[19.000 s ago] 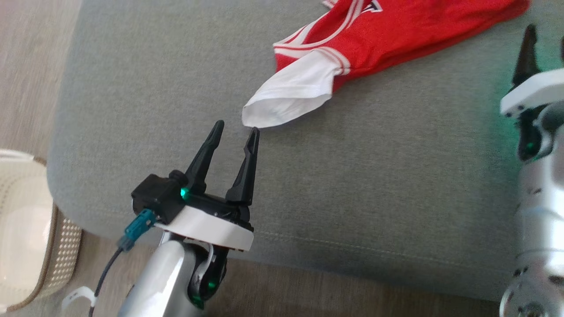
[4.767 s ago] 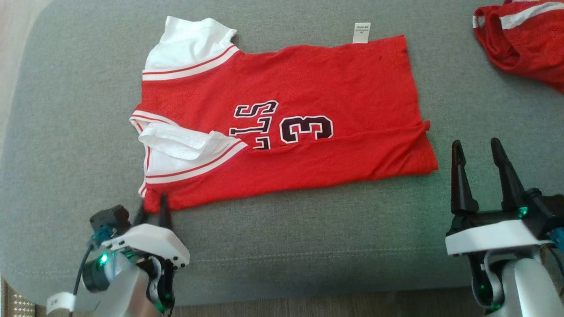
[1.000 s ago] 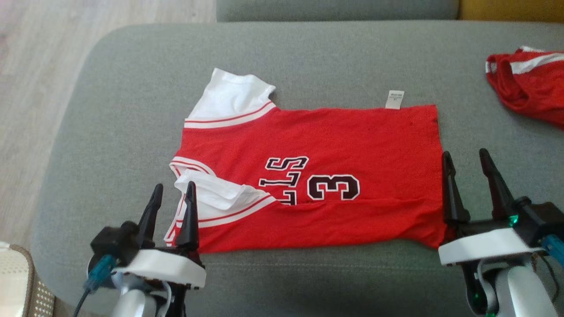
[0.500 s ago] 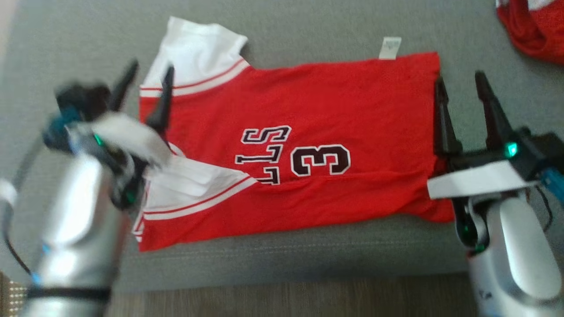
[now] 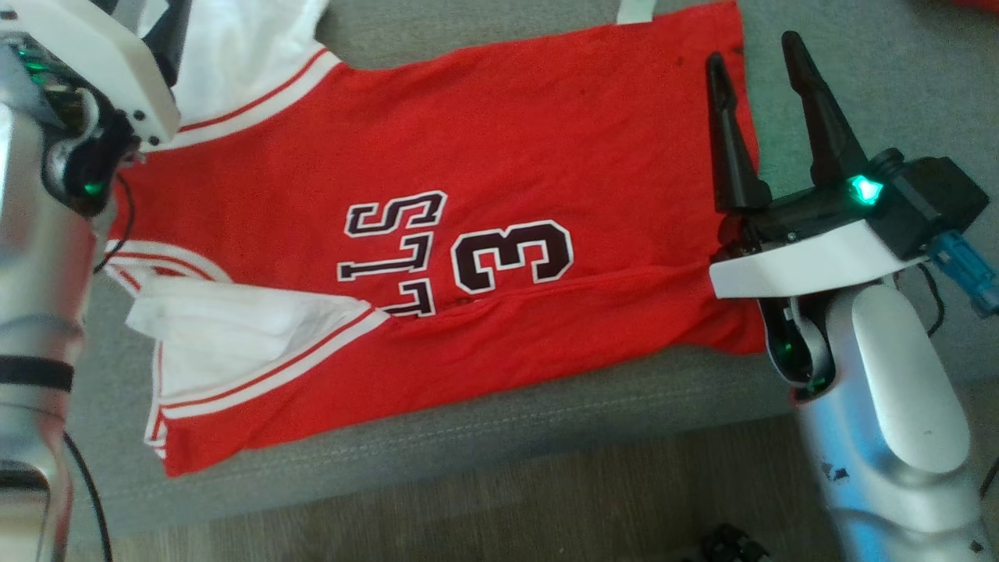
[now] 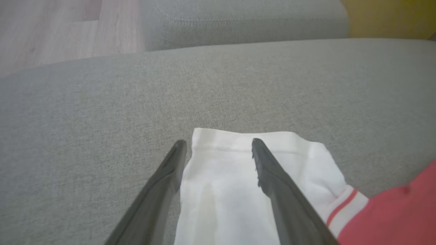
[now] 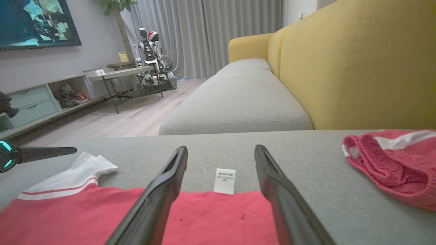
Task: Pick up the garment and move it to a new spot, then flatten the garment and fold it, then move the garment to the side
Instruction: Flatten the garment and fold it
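A red jersey (image 5: 484,156) with white sleeves and a "3" lies spread on the grey cushion (image 5: 858,70), its near long edge folded up over itself. My left gripper (image 6: 218,144) is open over the far white sleeve (image 6: 224,190), the left finger at the sleeve's left edge, the right over the middle of the white cloth; its white housing (image 5: 86,55) sits at the head view's top left. My right gripper (image 5: 757,47) is open above the jersey's hem (image 7: 218,217), the left finger over red cloth, the right over cushion. A white label (image 7: 224,181) sticks out between its fingers.
A second red garment (image 7: 391,163) lies bunched on the cushion to the right. A yellow sofa back (image 7: 357,61) rises behind it. The wooden floor (image 5: 546,499) runs along the cushion's near edge, and a sideboard (image 7: 41,102) and another robot (image 7: 153,58) stand across the room.
The head camera has dropped and closed in. My left gripper has gone forward to the far white sleeve; my right gripper has moved forward along the hem. Both stay open.
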